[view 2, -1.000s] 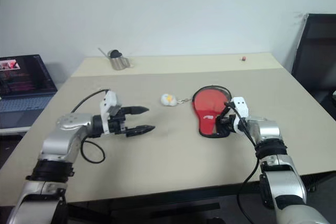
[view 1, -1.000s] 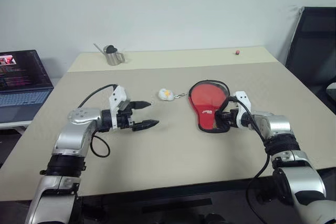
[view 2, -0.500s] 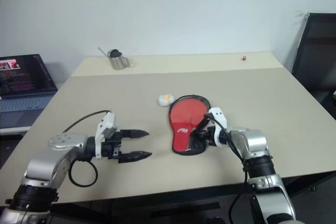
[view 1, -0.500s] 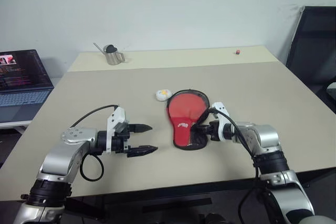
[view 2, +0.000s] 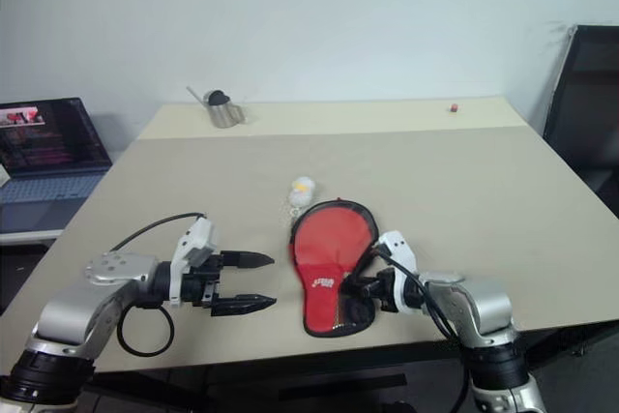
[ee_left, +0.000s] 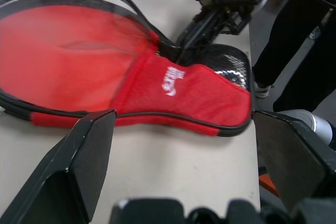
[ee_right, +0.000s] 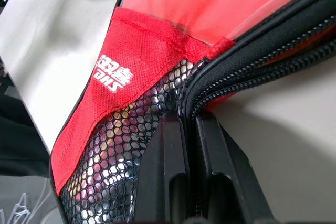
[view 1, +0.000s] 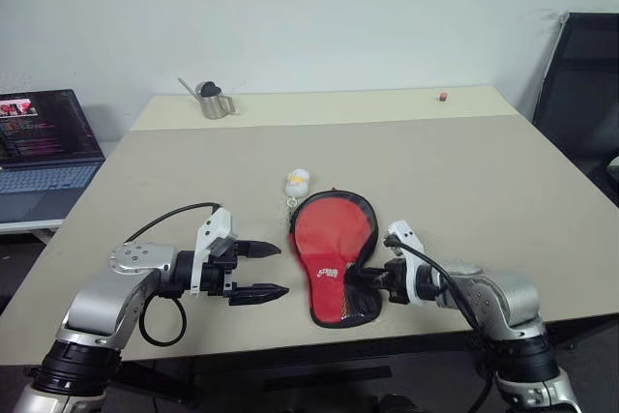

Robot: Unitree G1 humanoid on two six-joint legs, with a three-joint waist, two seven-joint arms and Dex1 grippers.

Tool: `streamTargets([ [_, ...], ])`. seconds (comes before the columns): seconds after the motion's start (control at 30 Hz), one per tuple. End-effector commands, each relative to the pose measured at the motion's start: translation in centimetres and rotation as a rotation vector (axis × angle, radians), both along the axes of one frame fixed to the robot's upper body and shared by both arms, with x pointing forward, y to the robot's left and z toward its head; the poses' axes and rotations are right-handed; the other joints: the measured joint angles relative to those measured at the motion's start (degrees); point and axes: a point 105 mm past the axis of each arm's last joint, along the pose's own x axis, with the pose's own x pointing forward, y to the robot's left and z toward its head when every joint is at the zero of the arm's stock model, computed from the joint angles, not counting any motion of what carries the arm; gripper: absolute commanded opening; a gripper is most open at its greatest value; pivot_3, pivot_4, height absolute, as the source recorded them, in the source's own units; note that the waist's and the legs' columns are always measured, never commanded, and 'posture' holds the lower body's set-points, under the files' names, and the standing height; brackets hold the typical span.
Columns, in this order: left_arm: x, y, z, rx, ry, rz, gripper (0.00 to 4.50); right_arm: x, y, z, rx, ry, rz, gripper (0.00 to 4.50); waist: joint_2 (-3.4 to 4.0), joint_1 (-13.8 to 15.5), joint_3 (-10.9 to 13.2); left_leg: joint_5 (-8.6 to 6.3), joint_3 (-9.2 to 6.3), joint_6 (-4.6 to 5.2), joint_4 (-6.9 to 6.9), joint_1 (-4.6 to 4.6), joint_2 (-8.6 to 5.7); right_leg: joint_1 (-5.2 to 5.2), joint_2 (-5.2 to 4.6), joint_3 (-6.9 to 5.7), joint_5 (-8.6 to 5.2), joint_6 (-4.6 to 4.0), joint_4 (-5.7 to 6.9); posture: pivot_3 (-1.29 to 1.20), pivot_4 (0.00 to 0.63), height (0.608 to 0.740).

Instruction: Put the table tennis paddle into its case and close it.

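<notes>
The case (view 1: 329,244) lies flat near the table's front edge, red side up, with its white logo (ee_left: 172,78) and black mesh pocket (ee_right: 115,145) at the narrow near end. Its zip stands open along the edge (ee_right: 252,56). My right gripper (view 1: 363,278) is shut on that edge beside the mesh pocket, fingers (ee_right: 173,182) pinched together. My left gripper (view 1: 277,270) hovers open just left of the case, its fingers (ee_left: 84,161) spread wide and pointing at it, not touching. The table tennis paddle is hidden; I cannot tell whether it lies inside the case.
A small white ball charm (view 1: 298,180) on a short chain lies just beyond the case's round end. A metal pitcher (view 1: 210,100) and a tiny red object (view 1: 442,97) sit at the far edge. A laptop (view 1: 44,142) stands off the left side, a black chair (view 1: 580,74) at the right.
My right gripper has dragged the case leftward and toward the front edge, the white charm trailing after it. My left gripper has drawn back and a little lower, staying open.
</notes>
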Motion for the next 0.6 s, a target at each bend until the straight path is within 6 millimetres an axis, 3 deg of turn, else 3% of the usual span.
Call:
streamTargets([
  [0.03,-0.2,-0.5,0.8,0.006,-0.027,-0.036,4.5,-1.5,0.8,0.0,0.035,0.046,0.033,0.03,0.0,0.33,0.0,0.0,0.0,0.0,0.0,0.0,0.0,0.0,0.0,-0.01,0.0,0.0,0.0,0.0,0.15,0.74],
  [0.6,-0.2,-0.8,0.6,0.006,-0.035,-0.043,4.5,-2.4,-0.8,-1.7,-0.014,0.111,-0.064,0.03,0.0,0.96,0.0,0.0,-0.01,0.0,-0.01,0.0,0.01,0.09,0.0,-0.07,-0.01,0.0,-0.1,0.0,0.15,0.74],
])
